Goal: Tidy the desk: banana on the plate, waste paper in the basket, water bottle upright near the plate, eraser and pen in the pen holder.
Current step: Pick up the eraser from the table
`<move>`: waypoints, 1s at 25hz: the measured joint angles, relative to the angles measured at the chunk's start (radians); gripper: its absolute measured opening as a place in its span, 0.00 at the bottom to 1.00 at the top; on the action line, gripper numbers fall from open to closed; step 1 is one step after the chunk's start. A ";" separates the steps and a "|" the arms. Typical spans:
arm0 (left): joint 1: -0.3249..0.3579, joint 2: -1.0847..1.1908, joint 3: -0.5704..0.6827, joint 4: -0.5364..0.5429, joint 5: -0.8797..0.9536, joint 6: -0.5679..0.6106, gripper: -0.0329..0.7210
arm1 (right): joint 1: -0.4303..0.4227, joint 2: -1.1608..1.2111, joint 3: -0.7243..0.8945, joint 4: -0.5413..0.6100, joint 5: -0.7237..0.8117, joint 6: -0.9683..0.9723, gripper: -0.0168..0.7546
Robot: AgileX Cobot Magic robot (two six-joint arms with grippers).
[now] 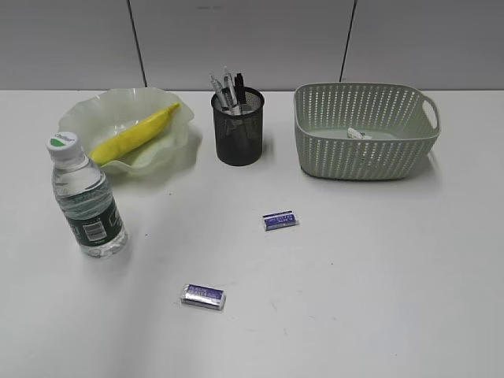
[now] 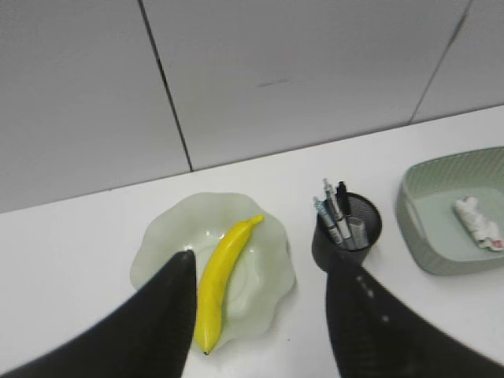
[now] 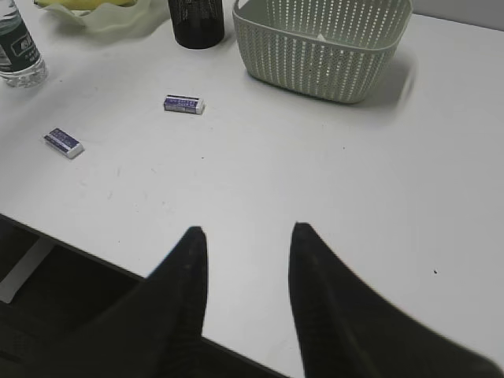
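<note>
The banana [image 1: 134, 134] lies in the wavy green plate [image 1: 118, 98]. Just in front of the plate the water bottle [image 1: 87, 201] stands upright. Pens [image 1: 228, 88] stick out of the black mesh pen holder [image 1: 238, 130]. The waste paper [image 1: 359, 134] rests inside the basket [image 1: 366, 153]. Two erasers lie on the desk [image 1: 378, 260], one [image 1: 280, 220] in the middle and one [image 1: 204, 296] nearer the front. My left gripper [image 2: 262, 256] hangs open and empty high above the banana [image 2: 224, 276] and plate [image 2: 169, 236]. My right gripper [image 3: 248, 228] is open and empty over the desk's front edge.
In the right wrist view both erasers [image 3: 184, 104] [image 3: 64, 142] lie far ahead to the left, the basket [image 3: 323, 47] ahead. A grey panelled wall runs behind the desk. Neither arm shows in the exterior view.
</note>
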 joint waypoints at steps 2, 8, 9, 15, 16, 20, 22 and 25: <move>0.000 -0.101 0.038 -0.042 0.000 0.027 0.57 | 0.000 0.000 0.000 0.000 0.000 0.000 0.40; -0.001 -0.452 0.330 -0.070 0.001 0.041 0.57 | 0.000 0.000 0.000 0.000 0.000 0.000 0.39; -0.001 -0.507 0.405 -0.070 0.001 0.042 0.57 | 0.000 0.000 0.000 0.000 0.000 0.000 0.39; -0.001 -0.899 0.842 -0.107 0.005 0.044 0.57 | 0.000 0.000 0.000 0.000 0.000 -0.003 0.39; -0.001 -0.963 0.914 -0.122 0.000 0.044 0.57 | 0.000 0.000 0.000 0.000 0.000 -0.004 0.39; -0.001 -1.181 1.157 -0.162 -0.036 0.044 0.57 | 0.000 0.000 0.000 0.000 0.000 -0.025 0.39; -0.001 -1.279 1.255 -0.169 -0.052 0.044 0.57 | 0.000 0.000 0.000 0.002 -0.003 -0.061 0.39; -0.001 -1.390 1.367 -0.174 -0.072 0.044 0.54 | 0.000 0.066 -0.002 0.032 -0.021 -0.143 0.39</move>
